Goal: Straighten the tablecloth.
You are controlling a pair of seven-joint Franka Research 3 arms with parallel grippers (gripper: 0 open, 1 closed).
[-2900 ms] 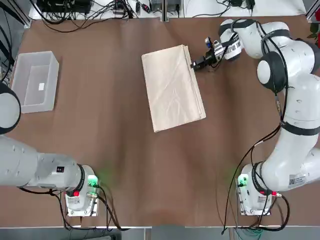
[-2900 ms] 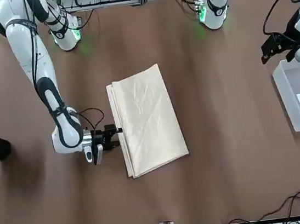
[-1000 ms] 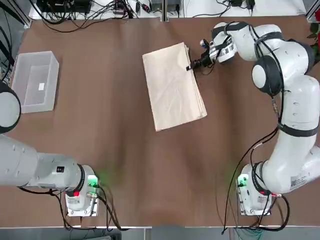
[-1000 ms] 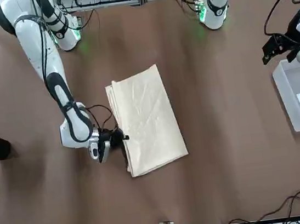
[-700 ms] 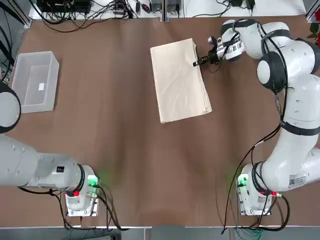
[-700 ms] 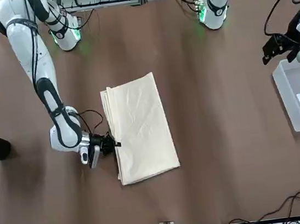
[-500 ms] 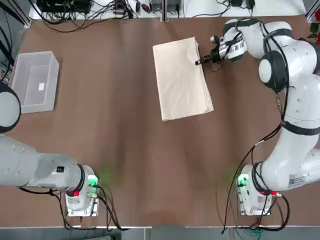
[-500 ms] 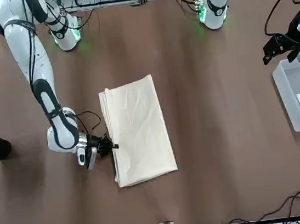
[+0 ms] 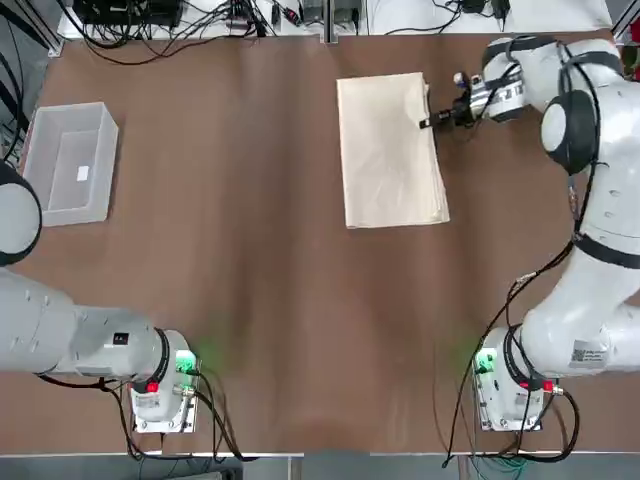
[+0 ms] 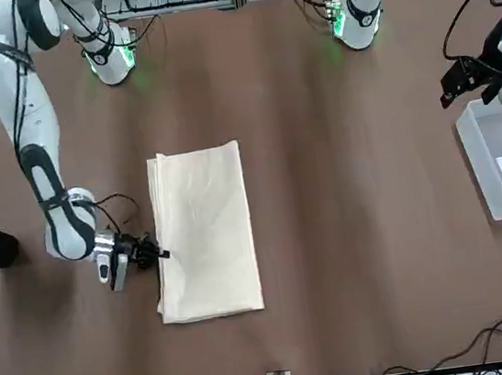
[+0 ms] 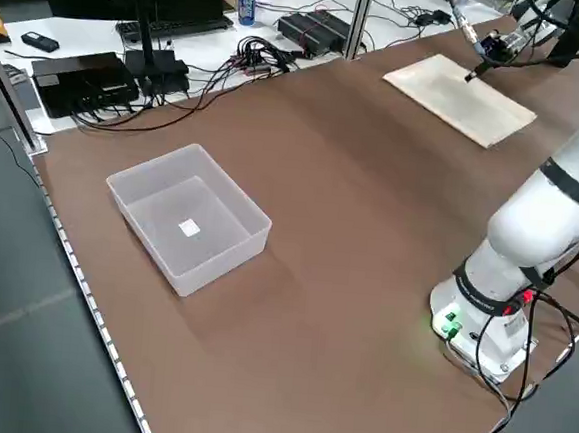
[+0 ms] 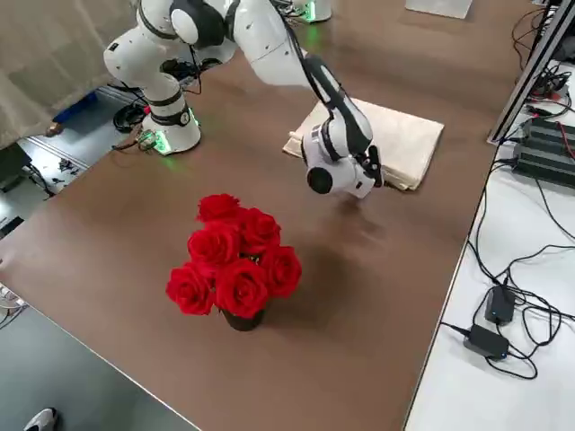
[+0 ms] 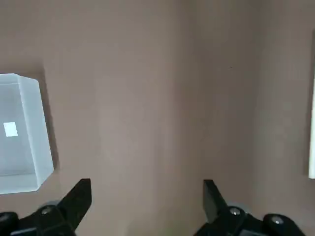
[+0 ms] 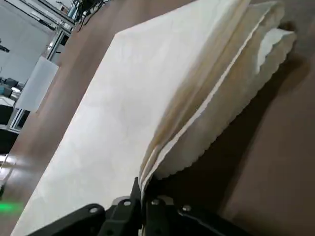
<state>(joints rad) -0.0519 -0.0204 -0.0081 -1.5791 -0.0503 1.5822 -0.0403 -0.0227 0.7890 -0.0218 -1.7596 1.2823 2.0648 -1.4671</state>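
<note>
Pinching: one edge of the folded tablecloth (image 9: pixel 385 170) is squeezed tight by the right gripper (image 9: pixel 424 124), at the cloth's 2 o'clock in the top view.
Cloth spot: it is laid toward 1 o'clock from the middle of the table (image 9: pixel 260 300).
Left gripper (image 13: pixel 147 194): it is held wide open near the bin (image 9: pixel 72 165), toward 9 o'clock.

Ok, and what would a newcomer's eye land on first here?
Probably the red rose bouquet, at the table's edge by the robot's right side. Next, the folded cream tablecloth at the far middle of the table, its right edge pinched by the right end effector.
</note>
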